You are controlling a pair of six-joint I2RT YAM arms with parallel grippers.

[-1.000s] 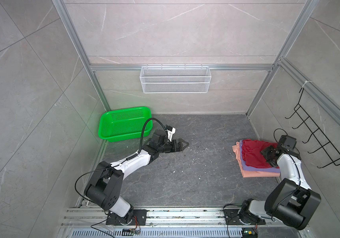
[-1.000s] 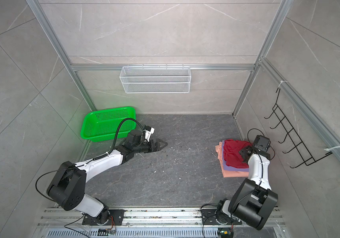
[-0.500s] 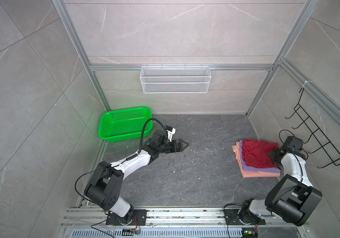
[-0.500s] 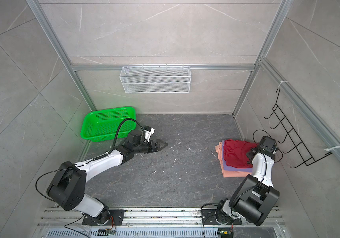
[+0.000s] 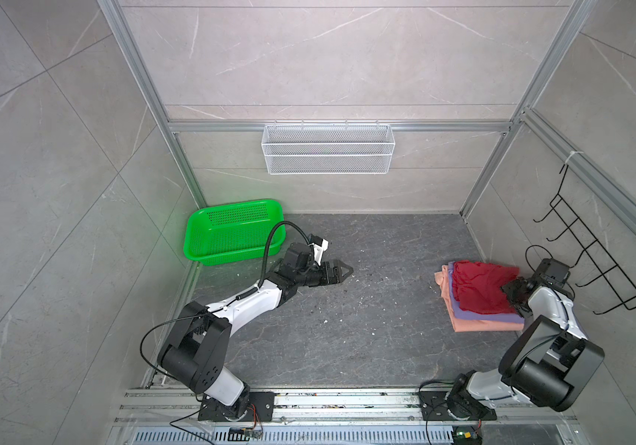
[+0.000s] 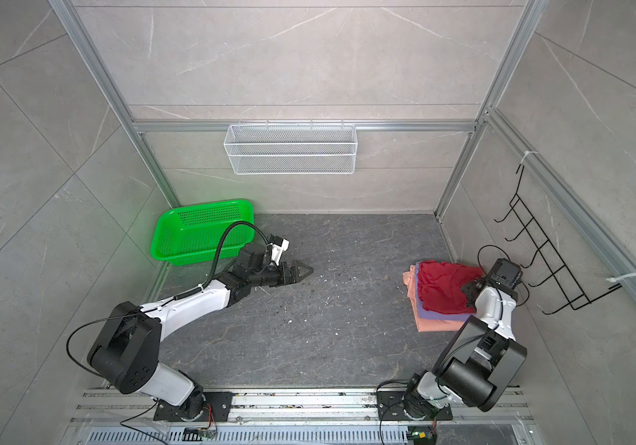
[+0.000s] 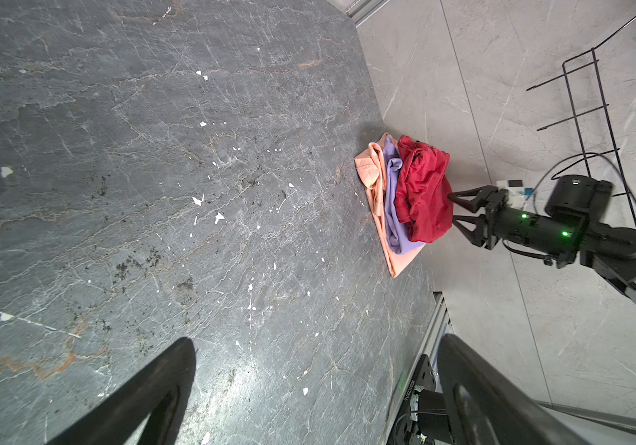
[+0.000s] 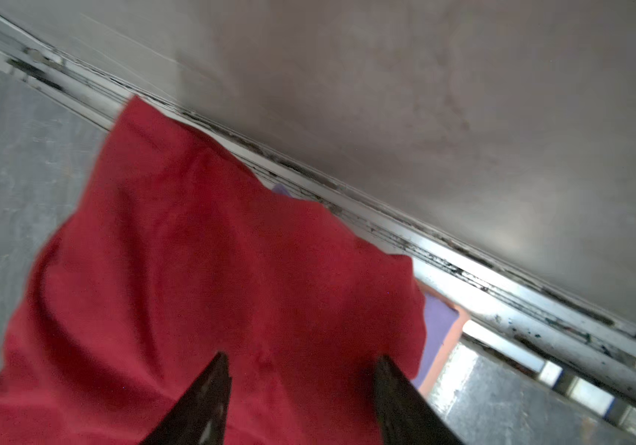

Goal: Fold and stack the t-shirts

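The stack is found at the right of both top views, close against the side wall. The pink shirt is laid at the bottom and the purple shirt is set on it, both folded flat. Their edges are left showing to the left of and below the top layer. The red shirt is piled on top, rumpled rather than flat.

The right gripper is brought in at the right edge of the red shirt. Its jaws are parted to a middling gap and nothing is caught between them. Whether the tips are touching the cloth cannot be told. In the right wrist view its fingers are seen apart at the lower edge, with blurred red cloth spread beyond them.

The left gripper is held left of centre in the top views, just right of the green basket. It is kept raised well above the table, well apart from the stack and pointed towards it. Its jaws are spread wide and nothing is held. In the left wrist view its fingers are shown at the bottom of the frame, with bare table between them and the stack at right of centre.
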